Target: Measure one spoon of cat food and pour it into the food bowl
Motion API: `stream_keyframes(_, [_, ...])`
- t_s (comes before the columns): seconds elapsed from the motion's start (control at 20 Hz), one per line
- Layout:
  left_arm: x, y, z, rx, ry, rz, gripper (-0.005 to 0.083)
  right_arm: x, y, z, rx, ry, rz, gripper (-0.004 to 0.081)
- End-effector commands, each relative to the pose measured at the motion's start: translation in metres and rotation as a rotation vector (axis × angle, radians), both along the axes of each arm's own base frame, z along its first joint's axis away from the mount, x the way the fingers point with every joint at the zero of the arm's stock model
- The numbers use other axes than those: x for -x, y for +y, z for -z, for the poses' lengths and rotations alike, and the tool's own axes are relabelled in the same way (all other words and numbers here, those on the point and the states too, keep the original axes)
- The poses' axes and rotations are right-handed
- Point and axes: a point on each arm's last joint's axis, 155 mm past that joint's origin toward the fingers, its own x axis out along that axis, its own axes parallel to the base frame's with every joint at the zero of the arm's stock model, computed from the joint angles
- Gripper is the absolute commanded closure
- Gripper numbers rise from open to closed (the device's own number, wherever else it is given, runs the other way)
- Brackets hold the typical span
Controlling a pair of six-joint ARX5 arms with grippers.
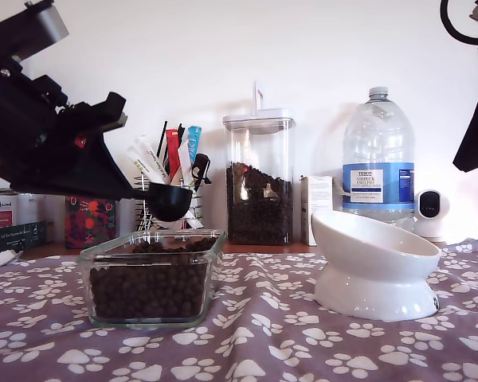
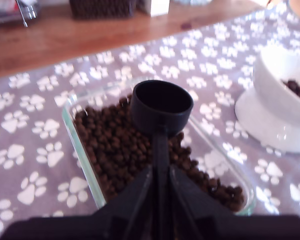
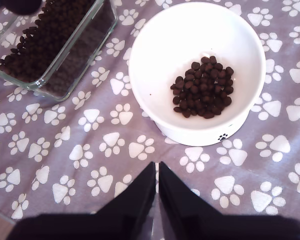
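Clear glass, rectangular and low, the dish (image 1: 151, 274) stood on the purple paw-print cloth (image 1: 255, 342) toward the exterior view's left, filled most of the way with small round dark brown kibble pellets (image 2: 125, 150). Toward that view's right sat the glossy white ceramic bowl with its slanted rim and wide pedestal base (image 1: 374, 267), and the second wrist view showed a small heap of the same pellets (image 3: 202, 87) lying inside it, near the middle of the floor. Behind them stood a tall clear canister with a white lid (image 1: 258, 179), dark kibble in its lower part, and a big clear plastic water bottle with a blue label (image 1: 378, 155); a wire holder of coloured pens and white tubes (image 1: 171, 163) stood behind the dish. My first gripper (image 2: 160, 185) was clamped on the long thin handle of the black plastic measuring scoop (image 2: 161, 107), the jaws pressed against the handle on both sides. The scoop's round cup hung just above the glass dish, clear of the kibble, its mouth facing up and its inside dark; I could not tell whether any pellets lay in it. My second gripper (image 3: 157, 195) had its jaws brought together with only a sliver between them, holding nothing, poised above the cloth near the white bowl.
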Motion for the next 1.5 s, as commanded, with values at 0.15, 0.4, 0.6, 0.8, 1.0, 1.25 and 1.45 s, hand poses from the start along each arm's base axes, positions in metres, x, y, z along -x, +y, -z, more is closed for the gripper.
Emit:
stream_keyframes(0.15, [0.002,0.002,0.008,-0.015,0.027,-0.005,0.0793,-0.004,0.002,-0.006,-0.005,-0.022,-0.006,0.078])
stream_keyframes(0.4, [0.0,0.006,0.01,-0.004,0.06,-0.031,0.0793,-0.005,0.003,-0.007,-0.007,-0.028,-0.006,0.078])
stream_keyframes(0.6, [-0.009,0.002,0.01,-0.062,0.142,-0.038,0.0793,-0.005,0.003,-0.008,-0.008,-0.031,-0.006,0.078])
stream_keyframes(0.8, [-0.013,-0.009,0.021,-0.116,0.251,-0.013,0.0793,-0.006,0.003,-0.008,-0.009,-0.031,-0.005,0.078])
stream_keyframes(1.0, [-0.006,-0.007,0.038,-0.172,0.351,-0.003,0.0792,-0.005,0.003,-0.008,-0.008,-0.031,-0.005,0.078])
stream_keyframes(1.25, [-0.002,-0.006,0.042,-0.182,0.368,0.0,0.0792,-0.005,0.003,-0.008,-0.008,-0.031,-0.005,0.078])
stream_keyframes(1.45, [-0.002,-0.006,0.042,-0.184,0.366,0.002,0.0736,-0.005,0.003,-0.008,-0.008,-0.031,-0.005,0.078])
